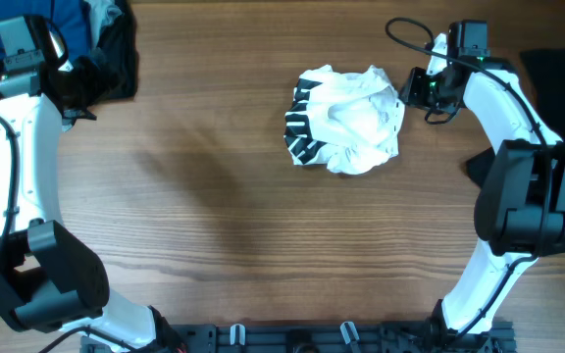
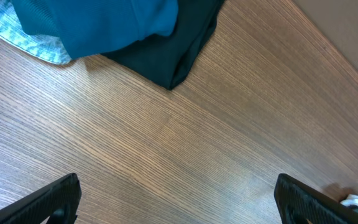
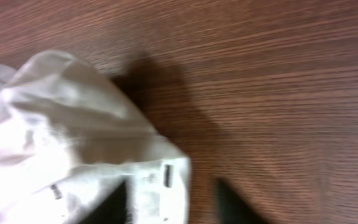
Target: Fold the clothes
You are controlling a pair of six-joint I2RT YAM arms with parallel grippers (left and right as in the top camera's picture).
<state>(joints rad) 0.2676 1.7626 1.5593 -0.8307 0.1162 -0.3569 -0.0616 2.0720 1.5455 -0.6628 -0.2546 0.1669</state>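
Note:
The white wrinkled shirt [image 1: 356,118] lies bunched in the table's upper middle, its black-and-white striped part [image 1: 300,123] on the left side. My right gripper [image 1: 412,90] is at the shirt's right edge. In the right wrist view the shirt [image 3: 73,124] has a corner with a label lying between my right gripper's [image 3: 169,205] fingers [image 3: 232,202], which stand apart with bare wood beside the cloth. My left gripper [image 1: 75,90] is open at the far left. Its fingers [image 2: 55,199] are spread wide over bare wood, just short of a black garment [image 2: 173,50] and a blue one [image 2: 98,22].
A pile of blue [image 1: 67,20] and black [image 1: 116,59] clothes sits in the top left corner, with a pale blue piece [image 2: 30,43] under it. Another black garment [image 1: 557,69] lies at the right edge. The wooden table [image 1: 214,226] shows bare wood in the middle and front.

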